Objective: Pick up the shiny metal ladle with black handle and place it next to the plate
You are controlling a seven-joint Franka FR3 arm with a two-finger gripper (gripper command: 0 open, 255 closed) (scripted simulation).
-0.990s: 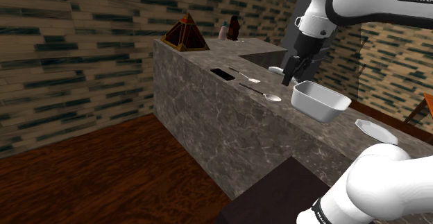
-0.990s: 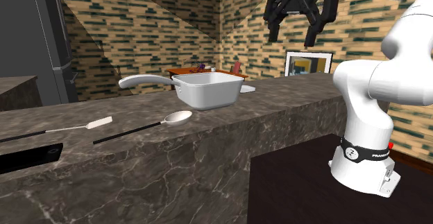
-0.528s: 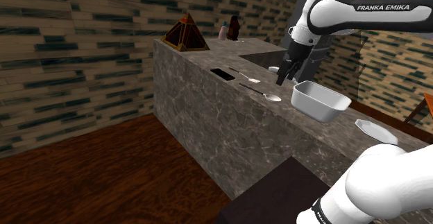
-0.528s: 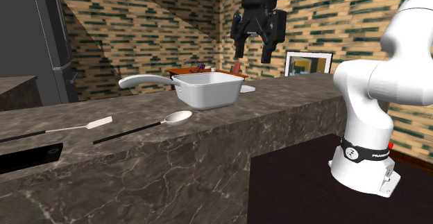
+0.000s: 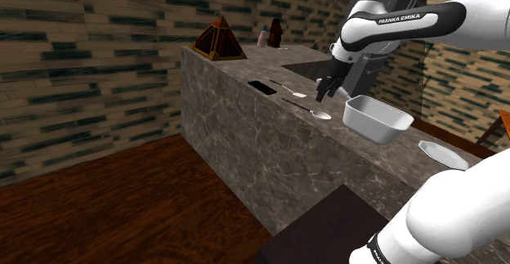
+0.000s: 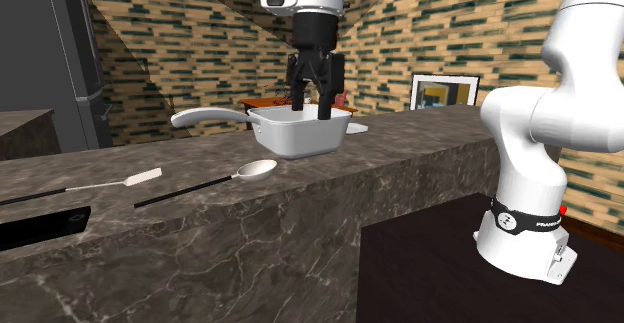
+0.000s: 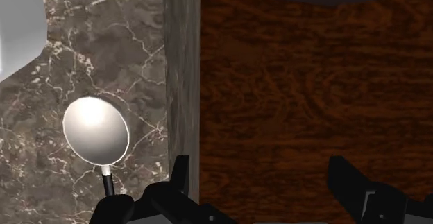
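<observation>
The ladle (image 5: 322,115) lies flat on the marble counter (image 5: 245,123) near its front edge, its shiny bowl (image 6: 258,168) toward the white pot and its thin black handle pointing away from it. My gripper (image 5: 327,91) hangs open above the counter's front edge, close to the ladle. In the wrist view the ladle's bowl (image 7: 96,129) sits off to one side of my gripper (image 7: 262,181), outside the fingers (image 7: 182,181), with marble and the counter's edge between them. The white plate (image 5: 441,154) rests on the counter beyond the pot.
A white square pot (image 6: 298,131) with a long handle stands beside the ladle. A flat spatula-like utensil (image 6: 100,184) and a black rectangular object (image 5: 261,87) lie farther along. A pyramid ornament (image 5: 218,40) and bottles (image 5: 270,33) stand at the counter's far end.
The arm has swung down and toward the left in both exterior views, bringing the gripper from high above to lower down by the counter's front edge near the ladle. The fingers stayed open.
</observation>
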